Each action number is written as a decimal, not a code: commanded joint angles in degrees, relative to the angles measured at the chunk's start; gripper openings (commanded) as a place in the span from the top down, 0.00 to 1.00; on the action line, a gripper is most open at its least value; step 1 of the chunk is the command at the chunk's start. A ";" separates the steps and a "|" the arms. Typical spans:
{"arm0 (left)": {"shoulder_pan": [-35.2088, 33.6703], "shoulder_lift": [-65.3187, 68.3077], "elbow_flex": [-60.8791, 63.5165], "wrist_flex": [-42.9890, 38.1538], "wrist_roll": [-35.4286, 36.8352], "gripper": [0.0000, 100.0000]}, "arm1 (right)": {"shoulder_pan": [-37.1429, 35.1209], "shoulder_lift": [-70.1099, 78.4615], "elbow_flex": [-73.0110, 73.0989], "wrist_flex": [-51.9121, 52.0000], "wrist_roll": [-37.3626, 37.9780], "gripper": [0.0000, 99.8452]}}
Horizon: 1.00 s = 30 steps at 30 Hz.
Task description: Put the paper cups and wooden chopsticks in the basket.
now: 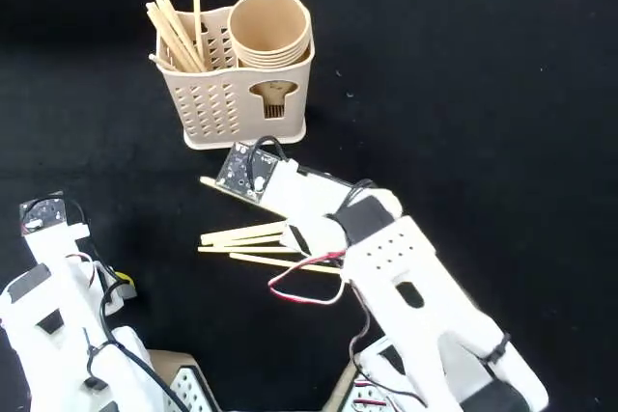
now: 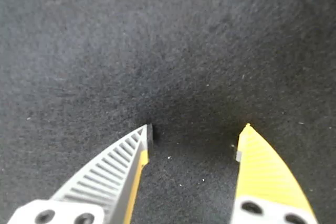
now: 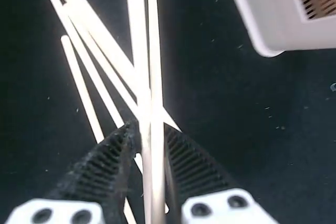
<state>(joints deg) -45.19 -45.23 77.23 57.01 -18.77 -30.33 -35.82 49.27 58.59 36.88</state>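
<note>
The right hand (image 3: 149,129) is clenched on two held chopsticks (image 3: 151,51). They lie side by side between its dark ribbed fingers (image 3: 107,163) and point away from the wrist. This grasp is plain in the right wrist view. In the high view the right arm (image 1: 415,287) and its small circuit board (image 1: 247,171) cover the hand from above, and a short end of a stick comes out beside the board.

Below the held pair, several loose chopsticks (image 3: 86,72) lie on the black tabletop (image 1: 483,103) and cross each other at slanted angles. From above, these sticks lie in front of the basket (image 1: 232,103), and their far ends are hidden under the right arm. A red wire (image 1: 294,288) hangs in a loop from the arm, near the closest stick.

The wrist view gives one pale corner of the basket. The high view gives the whole of it, standing upright. The paper cups (image 1: 270,26) are stacked in one compartment, and the standing chopsticks (image 1: 179,31) lean in the other.

The left hand (image 2: 197,132) is released, and its grey and yellow fingers are spread above bare tabletop. The left arm (image 1: 48,277) is at the near corner, well apart from the basket and the sticks.
</note>
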 commanded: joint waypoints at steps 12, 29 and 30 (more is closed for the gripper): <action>1.19 -0.09 0.31 -1.05 0.62 0.72 | -0.18 -8.57 -13.85 12.84 -3.43 0.99; 1.19 -0.09 0.31 -1.05 0.62 0.72 | -5.19 1.10 9.63 -8.53 -3.96 0.99; 1.19 -0.09 0.31 -1.05 0.62 0.72 | -4.48 3.38 9.45 -9.93 -3.87 0.99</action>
<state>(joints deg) -45.10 -45.23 77.23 57.01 -18.77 -36.84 -36.88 58.95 52.88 32.84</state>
